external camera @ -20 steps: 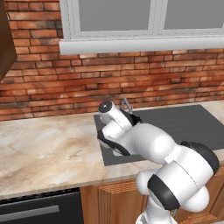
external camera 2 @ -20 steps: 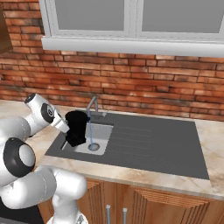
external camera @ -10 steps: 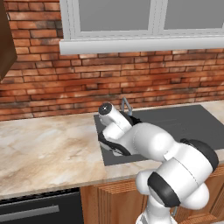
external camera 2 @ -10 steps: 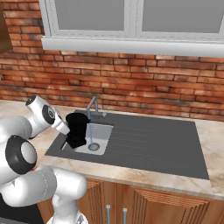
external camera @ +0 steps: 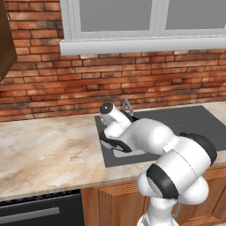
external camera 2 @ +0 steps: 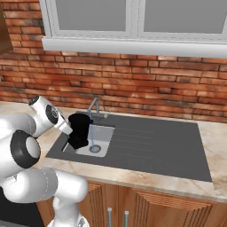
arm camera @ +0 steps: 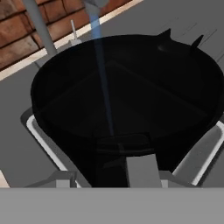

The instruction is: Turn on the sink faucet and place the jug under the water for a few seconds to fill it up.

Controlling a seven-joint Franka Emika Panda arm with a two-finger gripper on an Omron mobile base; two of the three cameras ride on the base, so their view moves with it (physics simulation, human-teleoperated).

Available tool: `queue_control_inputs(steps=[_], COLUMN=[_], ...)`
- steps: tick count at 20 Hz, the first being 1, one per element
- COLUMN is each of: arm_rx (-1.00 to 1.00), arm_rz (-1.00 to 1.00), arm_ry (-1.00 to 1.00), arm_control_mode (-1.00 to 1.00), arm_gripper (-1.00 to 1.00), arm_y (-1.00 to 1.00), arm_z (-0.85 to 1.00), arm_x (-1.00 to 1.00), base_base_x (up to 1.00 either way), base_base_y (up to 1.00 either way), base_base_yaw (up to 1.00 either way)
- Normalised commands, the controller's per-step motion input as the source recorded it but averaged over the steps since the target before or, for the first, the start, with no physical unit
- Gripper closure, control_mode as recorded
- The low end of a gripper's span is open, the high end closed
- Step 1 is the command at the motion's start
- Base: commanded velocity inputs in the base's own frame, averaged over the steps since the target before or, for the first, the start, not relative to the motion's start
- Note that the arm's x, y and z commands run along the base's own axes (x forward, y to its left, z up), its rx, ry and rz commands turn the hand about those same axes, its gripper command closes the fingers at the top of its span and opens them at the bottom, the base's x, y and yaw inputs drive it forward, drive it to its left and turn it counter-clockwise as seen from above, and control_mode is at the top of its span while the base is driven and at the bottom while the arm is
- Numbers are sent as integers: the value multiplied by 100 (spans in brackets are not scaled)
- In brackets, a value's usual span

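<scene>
Filling most of the hand view, the jug (arm camera: pixel 122 100) sits right against the camera, its wide black top tilted toward the lens and its black handle nearest. The gripper (external camera 2: pixel 70 131) grasps it by that handle side, jaws set partway apart on it; one light grey finger shows against the handle, the other is hidden, so the exact contact cannot be made out.

From the right base view, the jug (external camera 2: pixel 80 130) hangs over the left part of the sink (external camera 2: pixel 103 131), its squarish base low by the basin's left wall and close to the near-left rim. Little free room remains on that side; to the right, the basin is open as far as the round drain (external camera 2: pixel 95 149), and beyond that the dark grey surround (external camera 2: pixel 159 146) runs flat and bare.

Just right of the jug, the water (external camera 2: pixel 92 137) falls as a thin blue stream onto the drain; in the hand view it crosses the jug's top (arm camera: pixel 101 65).

Behind stands the sink faucet (external camera 2: pixel 94 107), its spout angled over the basin, close to the jug's upper edge. Farther back rises the brick wall (external camera 2: pixel 168 95), then the window sill (external camera 2: pixel 133 45).

In the left base view, the arm covers the sink, with marble counter (external camera: pixel 48 150) spreading open to the left.
</scene>
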Motion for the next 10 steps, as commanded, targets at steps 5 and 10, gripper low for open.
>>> queue_control_inputs(steps=[5, 10], arm_rx=[0, 0], arm_rz=[0, 0], arm_ry=[0, 0], arm_control_mode=[-100, -100], arm_gripper=[100, 100], arm_y=[0, 0], arm_z=[-8, -5], arm_x=[19, 14], base_base_x=[0, 0], base_base_y=[0, 0], base_base_yaw=[0, 0])
